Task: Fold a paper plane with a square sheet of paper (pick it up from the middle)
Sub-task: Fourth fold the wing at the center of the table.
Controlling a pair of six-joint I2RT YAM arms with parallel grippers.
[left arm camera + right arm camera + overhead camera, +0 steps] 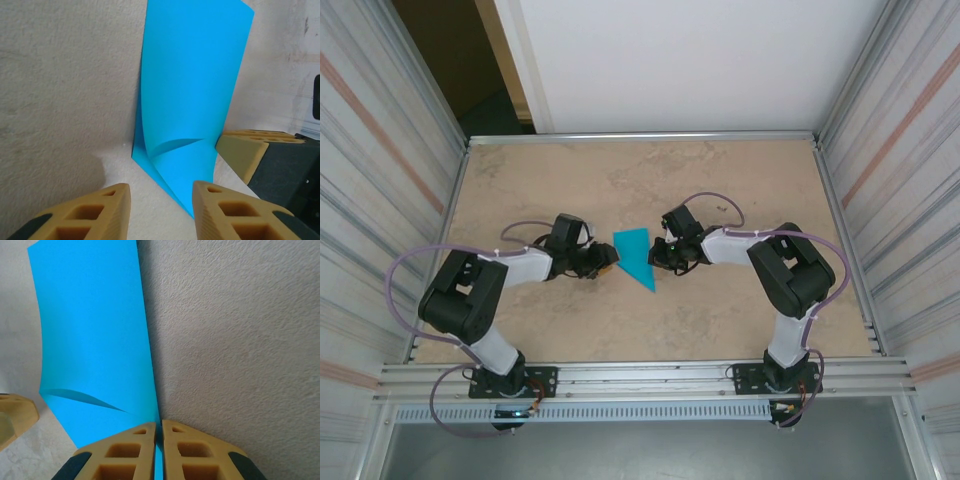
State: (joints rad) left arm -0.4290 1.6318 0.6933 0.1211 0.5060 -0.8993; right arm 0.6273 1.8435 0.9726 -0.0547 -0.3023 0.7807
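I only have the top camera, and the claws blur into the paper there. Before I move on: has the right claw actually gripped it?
Observer: Yes. In the right wrist view the right claw is shut, pinching the edge of the paper.
Operator: And the left one?
Observer: The left claw is open. The paper lies beyond its fingertips, not pinched.
Operator: Is it lying flat?
Observer: No. It is curved, with a curled fold near the left claw.

Left arm (520, 265) and right arm (735, 243) reach low inward, left jaws parted, right jaws pinched together.
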